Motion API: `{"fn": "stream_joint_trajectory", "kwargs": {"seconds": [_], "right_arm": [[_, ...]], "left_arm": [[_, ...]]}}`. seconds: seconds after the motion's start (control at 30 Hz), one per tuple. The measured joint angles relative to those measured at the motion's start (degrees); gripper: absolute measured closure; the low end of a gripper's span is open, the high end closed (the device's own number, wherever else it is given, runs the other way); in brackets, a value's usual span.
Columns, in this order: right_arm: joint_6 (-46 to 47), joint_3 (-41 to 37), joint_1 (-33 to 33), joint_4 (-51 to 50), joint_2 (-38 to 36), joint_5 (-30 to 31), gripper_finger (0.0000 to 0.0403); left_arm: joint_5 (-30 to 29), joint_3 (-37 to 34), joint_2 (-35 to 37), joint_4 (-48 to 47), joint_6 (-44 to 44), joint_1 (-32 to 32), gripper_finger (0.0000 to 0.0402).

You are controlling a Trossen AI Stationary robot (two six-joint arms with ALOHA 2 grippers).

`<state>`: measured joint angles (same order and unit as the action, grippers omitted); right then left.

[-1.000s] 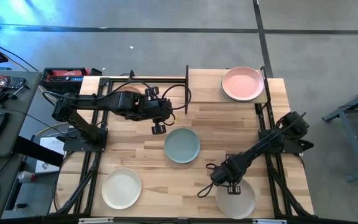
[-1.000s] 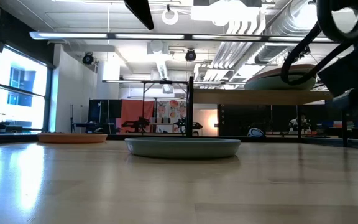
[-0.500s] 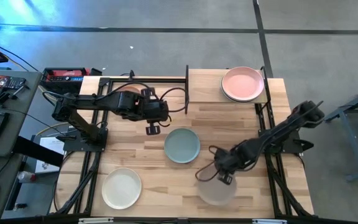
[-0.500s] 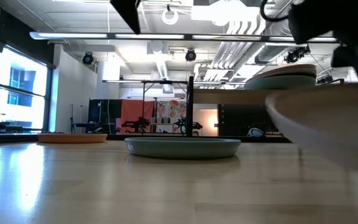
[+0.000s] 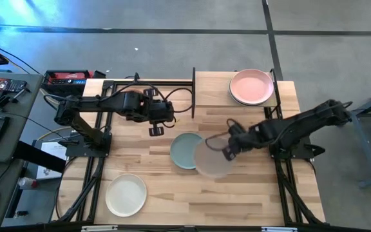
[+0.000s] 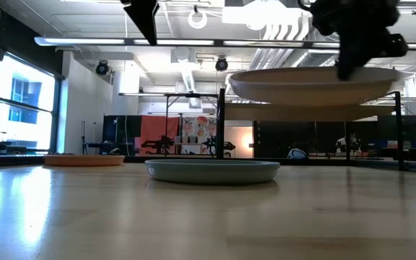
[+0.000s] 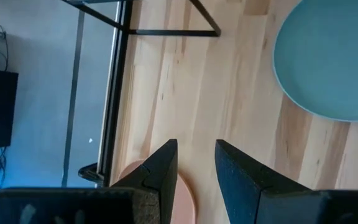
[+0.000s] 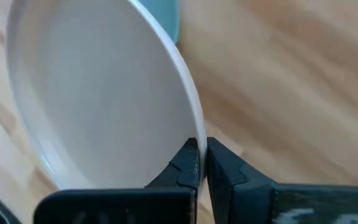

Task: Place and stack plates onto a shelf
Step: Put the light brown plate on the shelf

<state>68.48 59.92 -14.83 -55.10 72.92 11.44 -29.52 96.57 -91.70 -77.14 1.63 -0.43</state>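
Note:
My right gripper (image 5: 227, 152) is shut on a beige plate (image 5: 211, 158) that hovers over the table's middle and overlaps the right edge of the pale blue-green plate (image 5: 184, 149) in the high view. That blue-green plate lies flat on the table (image 6: 212, 170). My left gripper (image 5: 154, 131) hangs open above the table, left of the shelf (image 5: 212, 89), touching nothing. A peach plate (image 7: 182, 198) lies below it, mostly hidden by the arm. A pink stack (image 5: 251, 86) rests on the shelf. A cream plate (image 5: 126, 194) lies near the front left. My right gripper (image 8: 202, 155) pinches the beige plate's rim (image 8: 194, 127) between its two fingers, one on the upper face and one underneath. The fingers come steeply down from the table's right side. The plate (image 6: 313, 83) is lifted clear and sits nearly level, well above the table.
The shelf's black frame post (image 5: 193, 93) stands between my left gripper and the shelf board. The board's left half shows bare wood. Bare tabletop (image 5: 172, 196) lies along the front edge. A side desk with tools (image 5: 5, 90) stands left of the table.
My right gripper has lifted the beige plate from the table's near right corner, carrying it up, toward the far edge and leftward until it hangs by the blue-green plate. My left gripper has drifted a little toward the table's left.

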Motion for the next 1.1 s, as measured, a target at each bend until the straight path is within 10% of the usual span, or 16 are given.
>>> {"fn": "stream_joint_trajectory", "kwargs": {"seconds": [0.5,1.1], "right_arm": [[-17.39,0.00,26.80,6.05,-8.86,5.14,0.0403],[-24.87,0.04,47.78,21.74,-9.22,-7.77,0.0403]], "left_arm": [[-0.02,0.00,0.00,3.60,-1.68,5.98,0.0304],[0.46,0.00,0.00,3.75,-0.74,10.70,0.0304]]}}
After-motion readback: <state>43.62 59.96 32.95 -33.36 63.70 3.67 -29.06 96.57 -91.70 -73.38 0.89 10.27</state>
